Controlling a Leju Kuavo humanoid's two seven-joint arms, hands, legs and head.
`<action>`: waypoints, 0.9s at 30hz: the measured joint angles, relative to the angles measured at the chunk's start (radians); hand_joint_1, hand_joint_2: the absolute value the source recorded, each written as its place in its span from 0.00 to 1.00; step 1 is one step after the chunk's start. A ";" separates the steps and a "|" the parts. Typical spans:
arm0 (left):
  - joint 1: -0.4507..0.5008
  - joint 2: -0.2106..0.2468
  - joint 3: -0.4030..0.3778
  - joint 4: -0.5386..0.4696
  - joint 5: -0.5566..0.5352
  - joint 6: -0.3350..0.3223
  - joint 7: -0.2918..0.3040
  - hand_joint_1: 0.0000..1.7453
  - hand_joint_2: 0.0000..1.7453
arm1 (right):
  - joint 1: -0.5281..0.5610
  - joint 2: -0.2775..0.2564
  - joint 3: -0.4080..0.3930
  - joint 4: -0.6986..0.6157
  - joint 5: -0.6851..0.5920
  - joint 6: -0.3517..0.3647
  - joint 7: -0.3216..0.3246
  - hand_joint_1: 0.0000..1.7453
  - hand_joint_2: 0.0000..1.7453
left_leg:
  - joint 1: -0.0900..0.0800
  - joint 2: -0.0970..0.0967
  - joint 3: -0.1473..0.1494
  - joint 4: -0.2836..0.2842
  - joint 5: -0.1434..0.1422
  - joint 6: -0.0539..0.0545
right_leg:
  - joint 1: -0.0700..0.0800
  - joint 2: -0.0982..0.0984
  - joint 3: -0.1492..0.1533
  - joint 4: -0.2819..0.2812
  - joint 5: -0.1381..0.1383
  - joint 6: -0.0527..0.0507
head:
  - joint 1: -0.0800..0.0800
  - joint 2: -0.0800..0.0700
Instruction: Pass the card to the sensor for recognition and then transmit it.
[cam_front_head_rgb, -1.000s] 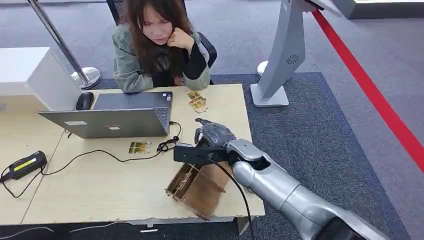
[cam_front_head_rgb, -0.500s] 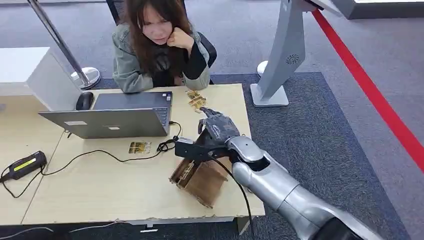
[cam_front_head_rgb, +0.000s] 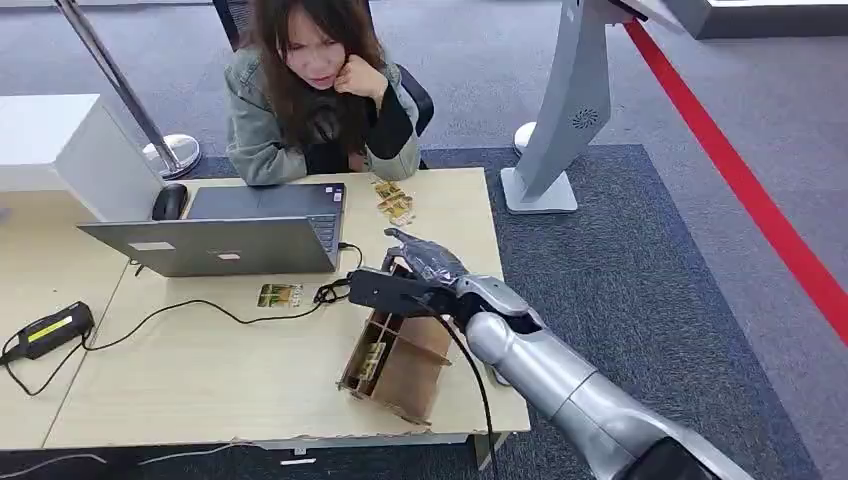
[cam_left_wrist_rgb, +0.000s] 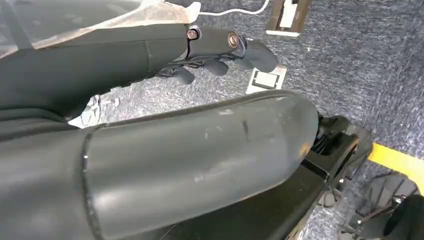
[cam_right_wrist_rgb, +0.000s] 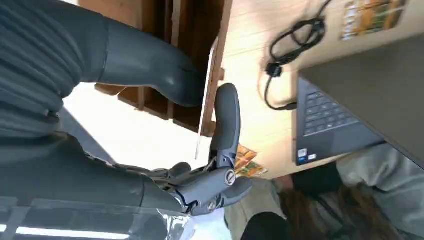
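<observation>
Moved: my right hand has risen slightly over the pale wooden desk; the brown wooden slotted card box, tilted up half a second ago, now sits flatter under my wrist
Right hand: in the right wrist view, thumb and a finger pinch a thin pale card edge-on, still in the box, against its side wall
Left hand: hangs over grey carpet, fingers held out open, holding nothing
Meaning: I judge the card is still in the box, so the pick is not done yet
Next: draw the card out, then carry it to the sensor; I cannot tell which object that is
Farther: a printed yellow card lies before the grey laptop; a seated person beyond
</observation>
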 joint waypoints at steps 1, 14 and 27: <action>0.000 0.000 0.000 0.000 0.000 0.000 0.000 0.00 0.00 | 0.001 0.002 -0.006 0.002 -0.018 0.004 -0.007 1.00 1.00 | 0.000 0.000 0.000 0.000 0.000 0.000 | 0.000 0.000 0.000 0.000 0.000 0.000 | 0.000 0.000; -0.002 0.000 0.000 0.000 -0.017 -0.009 0.000 0.00 0.00 | 0.002 0.021 -0.080 0.046 -0.319 0.092 -0.076 1.00 1.00 | 0.000 0.000 0.000 0.000 0.000 0.000 | 0.000 0.000 0.000 0.000 0.000 0.000 | 0.000 0.000; -0.002 0.000 0.001 0.000 -0.018 0.001 0.000 0.00 0.00 | -0.017 0.030 -0.029 0.065 0.124 -0.229 0.021 1.00 1.00 | 0.000 0.000 0.000 0.000 0.000 0.000 | 0.000 0.000 0.000 0.000 0.000 0.000 | 0.000 0.000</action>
